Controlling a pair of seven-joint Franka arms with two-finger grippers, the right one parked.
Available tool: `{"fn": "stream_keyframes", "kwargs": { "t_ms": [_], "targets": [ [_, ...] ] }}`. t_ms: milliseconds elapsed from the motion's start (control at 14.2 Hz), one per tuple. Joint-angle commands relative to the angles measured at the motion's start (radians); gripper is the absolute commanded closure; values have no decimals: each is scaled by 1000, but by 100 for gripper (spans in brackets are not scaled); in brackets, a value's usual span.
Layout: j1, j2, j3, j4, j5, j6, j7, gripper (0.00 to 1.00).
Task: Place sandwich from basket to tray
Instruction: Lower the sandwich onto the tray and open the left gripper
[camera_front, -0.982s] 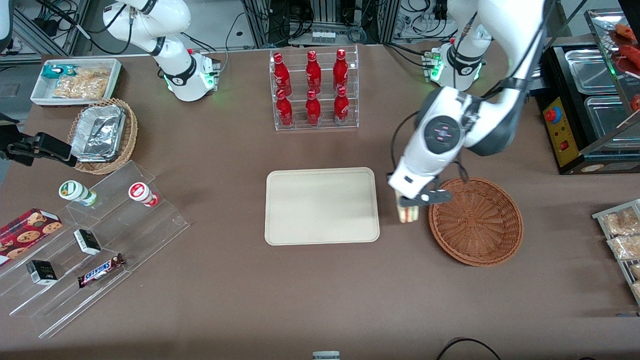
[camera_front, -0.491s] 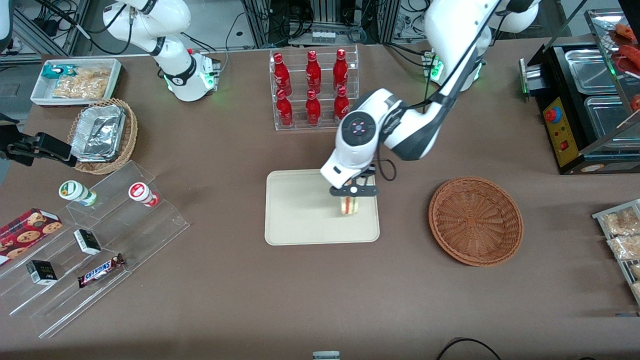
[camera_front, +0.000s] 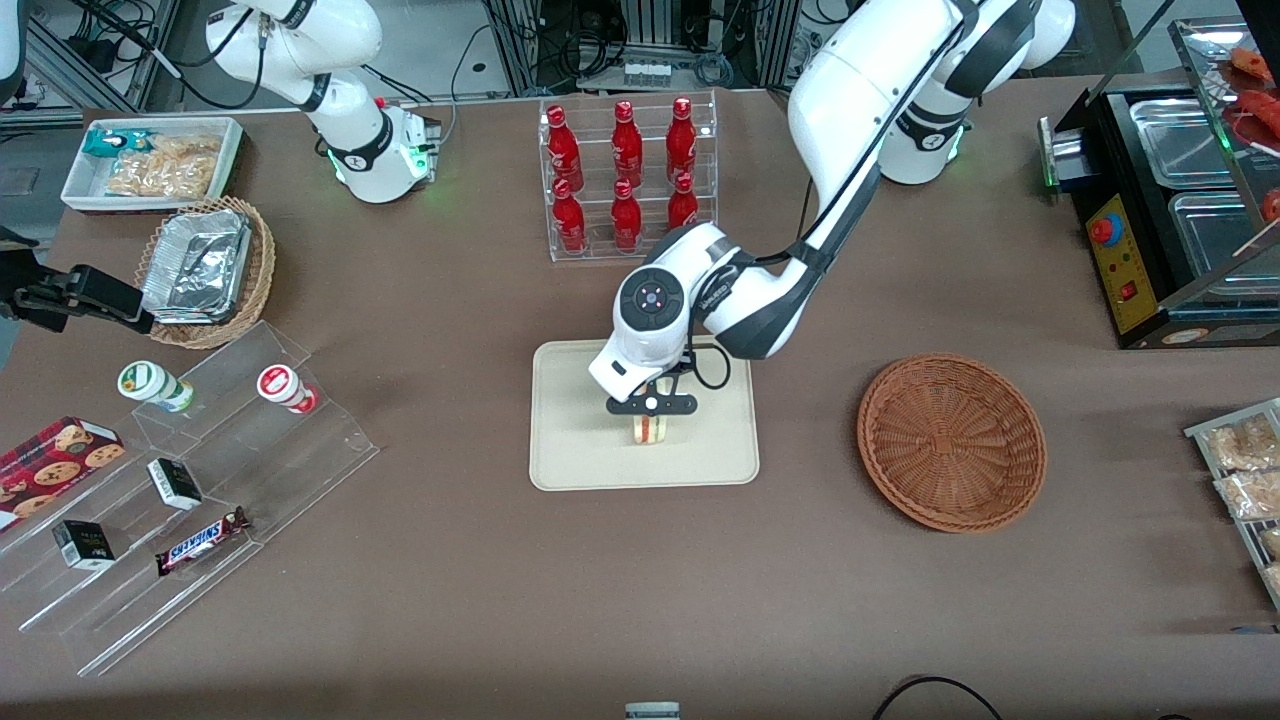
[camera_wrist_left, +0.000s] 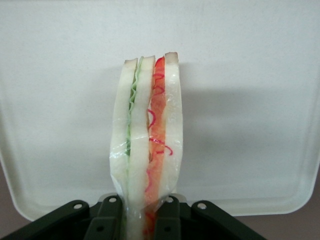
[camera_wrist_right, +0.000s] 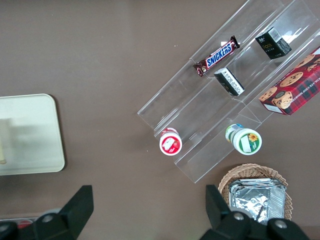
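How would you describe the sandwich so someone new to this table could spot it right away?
Find the cream tray in the middle of the brown table, nearer the front camera than the rack of red bottles. Above it, the gripper holds the sandwich: white bread with green and red filling, the only food over the tray.

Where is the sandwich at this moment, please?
The sandwich is held upright in the left arm's gripper over the middle of the tray, with the basket lying empty toward the working arm's end of the table.
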Motion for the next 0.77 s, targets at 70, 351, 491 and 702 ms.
{"fn": "stream_keyframes", "kwargs": {
  "t_ms": [70,351,491,702],
  "targets": [
    [-40,79,17,95,58,0,-67,70],
    [-40,71,20,100,64,2,-111,0],
    [-39,57,26,107,65,-1,-118,0],
    [-26,-13,29,124,65,-33,-119,0]
  ]
}}
